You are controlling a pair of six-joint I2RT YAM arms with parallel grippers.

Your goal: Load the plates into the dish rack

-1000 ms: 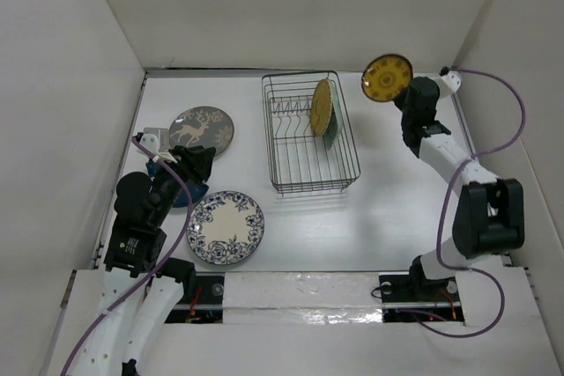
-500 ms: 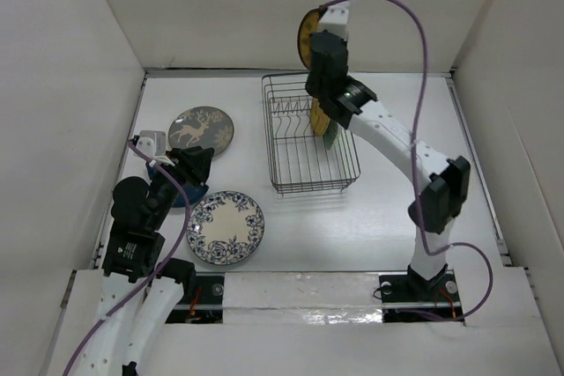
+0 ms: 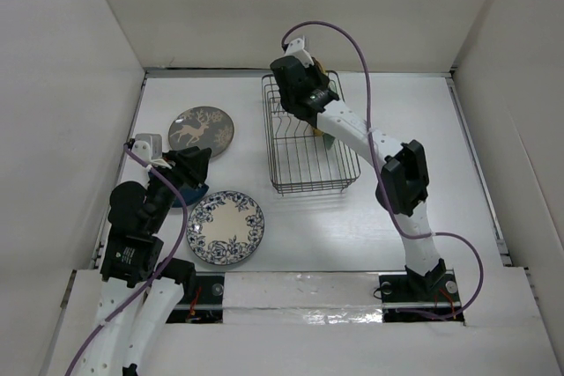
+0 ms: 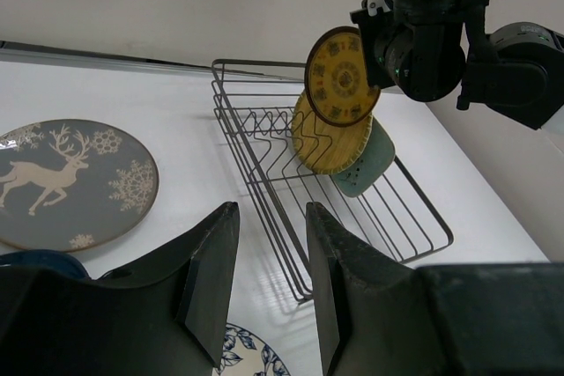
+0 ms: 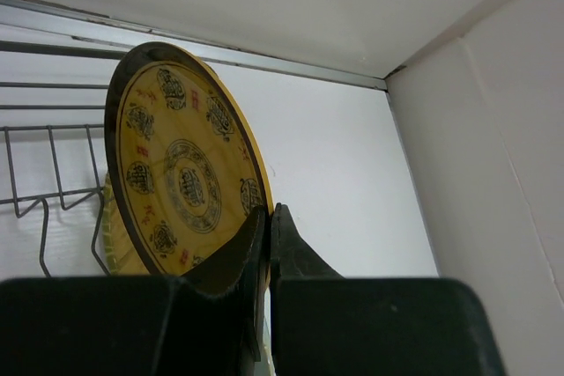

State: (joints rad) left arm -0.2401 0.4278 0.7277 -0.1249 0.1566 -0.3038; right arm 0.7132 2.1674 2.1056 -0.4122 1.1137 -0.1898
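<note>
My right gripper (image 5: 269, 217) is shut on the rim of the amber plate (image 5: 181, 178), holding it on edge above the far end of the dish rack (image 3: 308, 151). The left wrist view shows this plate (image 4: 342, 77) just above the yellow round plate (image 4: 330, 143) and the pale green plate (image 4: 366, 163), which both stand in the rack (image 4: 264, 173). My left gripper (image 4: 269, 288) is open and empty, high over the dark blue plate (image 3: 181, 193). The grey deer plate (image 3: 201, 129) and the blue floral plate (image 3: 226, 226) lie flat on the table.
White walls enclose the table on the left, back and right. The right arm (image 3: 370, 143) stretches diagonally across the rack's right side. The rack's near half holds only bare prongs. A purple cable loops above the right wrist.
The right arm has swung from the far right corner leftward over the rack, carrying the amber plate and bringing it toward the rack's far end. The left arm has barely moved.
</note>
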